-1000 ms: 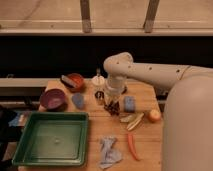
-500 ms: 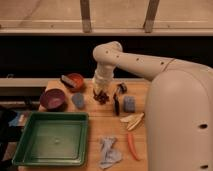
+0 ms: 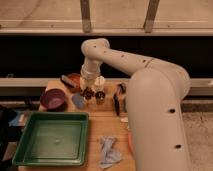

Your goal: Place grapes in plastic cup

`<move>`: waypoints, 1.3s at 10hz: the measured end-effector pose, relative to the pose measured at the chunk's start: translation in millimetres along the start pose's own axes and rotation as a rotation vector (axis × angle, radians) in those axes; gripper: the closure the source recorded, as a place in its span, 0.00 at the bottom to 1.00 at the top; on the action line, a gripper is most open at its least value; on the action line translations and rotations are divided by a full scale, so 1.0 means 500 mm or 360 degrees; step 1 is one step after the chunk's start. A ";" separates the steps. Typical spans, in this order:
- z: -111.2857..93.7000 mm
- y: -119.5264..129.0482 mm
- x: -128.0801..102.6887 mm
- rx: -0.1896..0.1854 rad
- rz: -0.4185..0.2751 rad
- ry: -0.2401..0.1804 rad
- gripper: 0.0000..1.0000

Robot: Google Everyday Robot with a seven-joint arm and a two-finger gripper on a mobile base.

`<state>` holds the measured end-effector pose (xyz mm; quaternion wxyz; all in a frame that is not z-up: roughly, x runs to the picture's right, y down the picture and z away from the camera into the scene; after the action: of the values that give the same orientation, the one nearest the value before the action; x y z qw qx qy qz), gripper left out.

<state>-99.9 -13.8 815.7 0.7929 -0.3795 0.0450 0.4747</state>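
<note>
My gripper [image 3: 88, 86] hangs from the white arm over the back of the wooden table [image 3: 107, 127], shut. A dark reddish bunch, the grapes [image 3: 89, 93], sits directly under its fingers and looks held well above the tabletop. The plastic cup [image 3: 78, 101], small and dull grey-blue, stands a little to the front left of the grapes, next to the purple bowl [image 3: 52, 98]. The gripper is above and slightly right of the cup, not over its mouth.
A green tray [image 3: 50, 137] fills the front left. A red bowl [image 3: 72, 80] and a white container [image 3: 99, 82] stand at the back, with a small dark metal cup [image 3: 100, 96] beside the grapes. A dark tool [image 3: 117, 101] lies to the right and a grey cloth [image 3: 109, 152] at the front. My arm covers the table's right side.
The arm has swung left across the table, and the gripper with the dark bunch has shifted left toward the grey-blue cup. The other objects stay put.
</note>
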 end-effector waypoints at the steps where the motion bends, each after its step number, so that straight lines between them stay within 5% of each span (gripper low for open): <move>1: 0.012 0.009 0.002 -0.0025 -0.0020 0.0011 1.00; 9: 0.069 0.079 -0.003 -0.0136 -0.0125 0.0056 1.00; 10: 0.073 0.073 -0.007 -0.0135 -0.0117 0.0065 0.97; 13: 0.083 0.062 -0.025 -0.0138 -0.0099 0.0082 0.69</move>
<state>-143.0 12.0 833.1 0.7886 -0.4267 0.0329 0.4415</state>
